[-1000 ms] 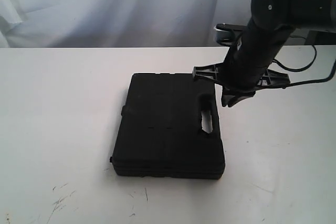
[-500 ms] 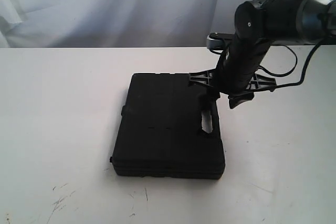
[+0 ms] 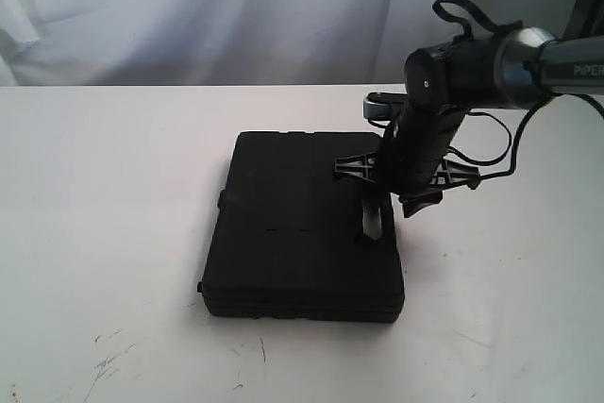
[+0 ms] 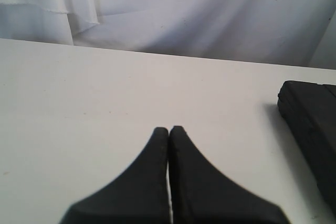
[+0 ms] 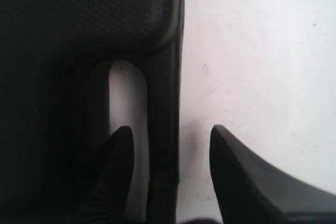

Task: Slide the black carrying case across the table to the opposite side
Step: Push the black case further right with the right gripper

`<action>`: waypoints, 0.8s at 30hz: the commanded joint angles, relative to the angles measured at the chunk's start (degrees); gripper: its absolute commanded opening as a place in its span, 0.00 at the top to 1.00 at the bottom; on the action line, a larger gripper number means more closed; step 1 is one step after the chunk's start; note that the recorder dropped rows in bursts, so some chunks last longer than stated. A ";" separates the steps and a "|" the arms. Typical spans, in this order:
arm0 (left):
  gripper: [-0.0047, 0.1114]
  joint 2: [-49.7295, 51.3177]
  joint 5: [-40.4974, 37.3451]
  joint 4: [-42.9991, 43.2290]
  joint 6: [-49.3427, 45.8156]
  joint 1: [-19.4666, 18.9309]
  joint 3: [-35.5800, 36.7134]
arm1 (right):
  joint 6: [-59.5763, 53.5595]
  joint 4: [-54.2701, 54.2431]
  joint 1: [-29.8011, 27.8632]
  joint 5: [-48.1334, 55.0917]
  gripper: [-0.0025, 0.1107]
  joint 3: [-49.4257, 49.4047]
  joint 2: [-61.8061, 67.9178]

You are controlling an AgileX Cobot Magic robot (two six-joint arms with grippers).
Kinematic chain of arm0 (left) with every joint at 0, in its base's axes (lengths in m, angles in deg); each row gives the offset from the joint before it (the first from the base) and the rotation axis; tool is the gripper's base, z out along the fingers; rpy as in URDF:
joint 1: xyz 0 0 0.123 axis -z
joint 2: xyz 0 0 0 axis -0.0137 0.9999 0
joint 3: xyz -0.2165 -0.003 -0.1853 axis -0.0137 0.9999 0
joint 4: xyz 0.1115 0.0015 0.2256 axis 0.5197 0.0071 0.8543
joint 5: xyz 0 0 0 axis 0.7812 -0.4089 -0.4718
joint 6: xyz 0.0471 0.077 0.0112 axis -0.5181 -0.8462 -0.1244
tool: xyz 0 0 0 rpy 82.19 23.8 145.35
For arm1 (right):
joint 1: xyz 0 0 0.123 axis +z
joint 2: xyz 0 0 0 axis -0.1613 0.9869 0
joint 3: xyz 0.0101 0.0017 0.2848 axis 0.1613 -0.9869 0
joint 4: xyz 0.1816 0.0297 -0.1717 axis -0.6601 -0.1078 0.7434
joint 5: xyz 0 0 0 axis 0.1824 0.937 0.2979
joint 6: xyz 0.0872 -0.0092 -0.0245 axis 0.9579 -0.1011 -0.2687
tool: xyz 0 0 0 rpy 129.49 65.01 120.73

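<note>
Right claw [image 3: 392, 207] has moved in over the handle edge of the black carrying case [image 3: 283, 233] since a second ago; jaws spread, gripping nothing. One finger [image 5: 115, 171] in the handle slot, the other outside, handle bar [image 5: 164, 93] between. Case lies flat on the white desk [image 3: 113, 186] beneath. Left claw [image 4: 169, 129] clenched, empty, well apart.

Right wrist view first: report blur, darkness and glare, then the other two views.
Right wrist view: the case is a near-featureless dark mass, the right pincer soft-edged. Left wrist view: the shut left pincer is dark, the table evenly lit. Exterior view: only a faint shadow around the case.
</note>
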 commanded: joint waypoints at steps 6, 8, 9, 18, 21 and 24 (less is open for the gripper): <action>0.96 -0.20 0.38 0.02 -0.13 -0.10 0.29 | -0.10 -0.42 0.15 -0.55 0.71 0.29 0.84; 0.96 -0.20 0.38 0.02 -0.13 -0.10 0.29 | -0.10 -0.42 0.15 0.22 0.74 0.29 1.03; 0.96 -0.20 0.38 0.02 -0.13 -0.10 0.29 | -0.10 -0.42 0.15 0.64 0.79 0.29 1.03; 0.96 -0.20 0.38 0.02 -0.13 -0.10 0.29 | -0.33 4.68 -1.46 7.07 0.98 0.29 0.42; 0.96 -0.20 0.38 0.02 -0.13 -0.10 0.29 | -2.03 5.73 -3.80 9.84 0.98 0.29 0.42; 0.96 -0.20 0.38 0.02 -0.13 -0.10 0.29 | -2.32 8.24 -5.57 11.55 0.98 0.29 0.42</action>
